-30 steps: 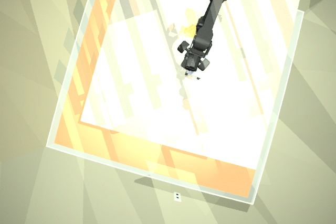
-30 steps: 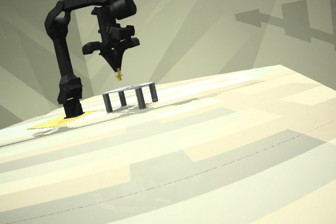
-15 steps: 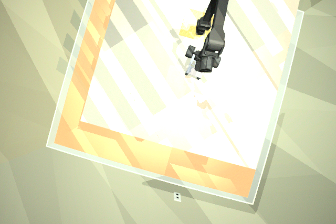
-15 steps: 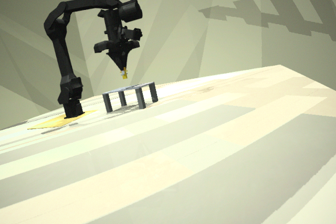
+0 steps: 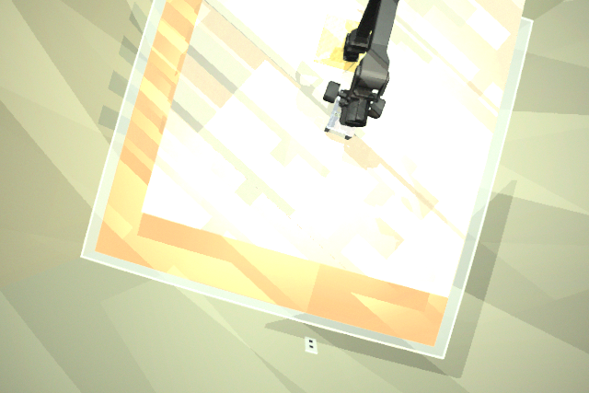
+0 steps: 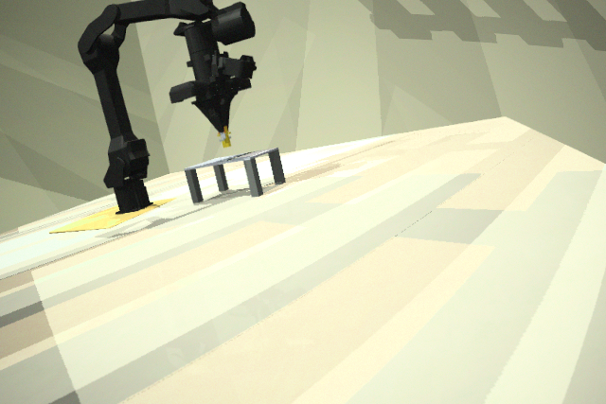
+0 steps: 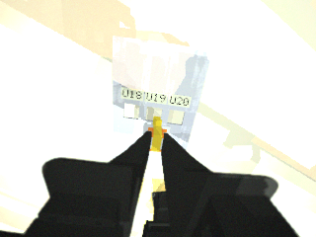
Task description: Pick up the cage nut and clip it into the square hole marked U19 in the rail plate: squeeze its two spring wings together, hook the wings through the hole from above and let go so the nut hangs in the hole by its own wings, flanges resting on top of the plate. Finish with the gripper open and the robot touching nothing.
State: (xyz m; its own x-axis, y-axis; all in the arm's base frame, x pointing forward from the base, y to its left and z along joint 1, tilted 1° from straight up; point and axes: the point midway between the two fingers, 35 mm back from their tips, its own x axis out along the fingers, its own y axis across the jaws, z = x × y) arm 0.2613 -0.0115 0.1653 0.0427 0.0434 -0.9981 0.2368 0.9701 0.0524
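So the claw (image 6: 224, 129) (image 7: 156, 136) is pinched tight on the cage nut (image 6: 227, 137) (image 7: 157, 133), which hangs just above the rail plate (image 6: 229, 159) (image 7: 153, 81) (image 5: 339, 131), not touching it. From the wrist view it looks nearly lined up with the hole marked U19 (image 7: 154, 113). I'd square it over that hole first, keep the squeeze on so the wings stay in, then ease straight down and only let go once the flanges sit on top. Rush it and a wing could catch the edge, imo. The nut itself is small, a tall yellow body with orange and pale bits at its sides; can't make out the wing tips.
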